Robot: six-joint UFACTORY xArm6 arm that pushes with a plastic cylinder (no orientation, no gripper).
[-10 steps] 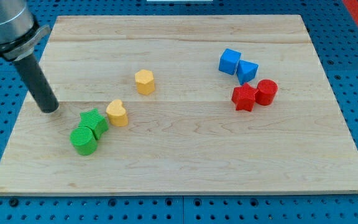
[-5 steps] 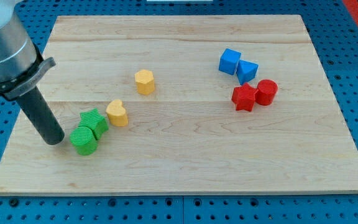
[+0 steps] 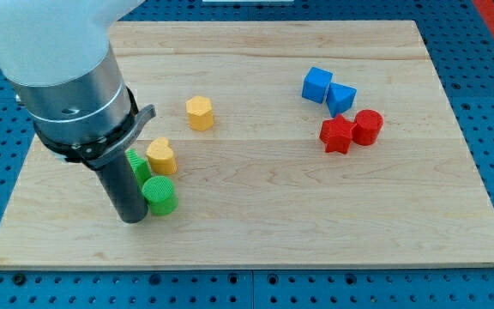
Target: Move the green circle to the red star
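Note:
The green circle (image 3: pixel 159 196) lies on the wooden board (image 3: pixel 256 215) at the lower left. My tip (image 3: pixel 133 217) is right against its left side. A second green block (image 3: pixel 137 166) sits just above it, mostly hidden behind my rod. The red star (image 3: pixel 337 134) lies at the view's right, touching a red cylinder (image 3: pixel 368 126) on its right.
A yellow heart block (image 3: pixel 162 155) sits just above the green circle. A yellow hexagon block (image 3: pixel 199 112) lies further up. Two blue blocks (image 3: pixel 317 85) (image 3: pixel 342 98) sit just above the red star.
My tip has moved down and to the right, from the left of the green blocks. The green circle has slid right, away from the other green block.

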